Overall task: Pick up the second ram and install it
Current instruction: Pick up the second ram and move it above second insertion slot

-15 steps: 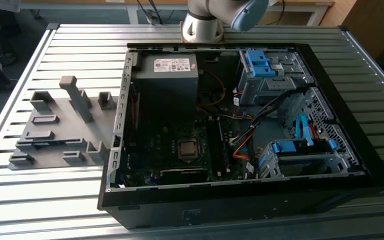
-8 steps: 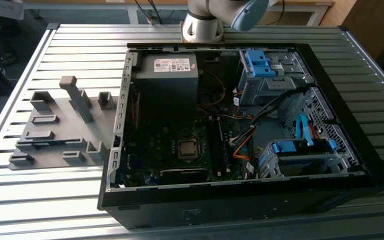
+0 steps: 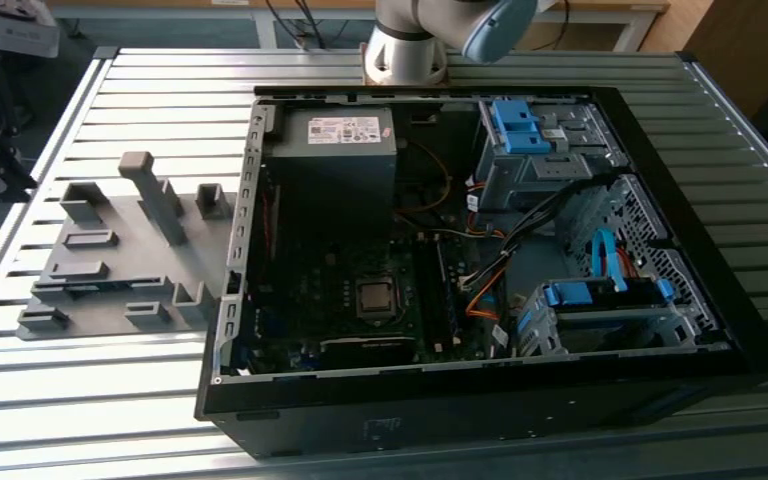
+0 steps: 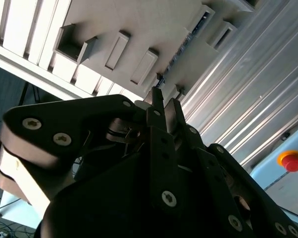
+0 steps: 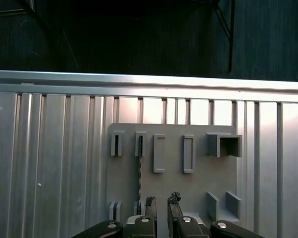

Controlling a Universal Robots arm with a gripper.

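Observation:
The second ram [image 5: 139, 171] stands on its edge in the grey holder plate [image 5: 198, 178], a thin dark strip between two slotted blocks. It also appears as a dark line [image 4: 186, 42] in the second wrist view and as a dark strip [image 3: 88, 287] on the plate at the exterior view's left. My gripper [image 5: 162, 201] hangs well above the plate, a little to one side of the ram. A narrow gap separates its fingers [image 5: 150, 202], with nothing held between them. The dark fingers [image 4: 157, 101] point down at the plate.
An open computer case [image 3: 491, 400] lies on the slatted metal table [image 3: 117, 400], with its motherboard [image 3: 344, 290], cables and blue drive bays exposed. The arm's base [image 3: 404, 50] stands behind the case. Grey holder blocks [image 3: 157, 200] rise from the plate. A red button [image 4: 291, 161] sits beyond the table.

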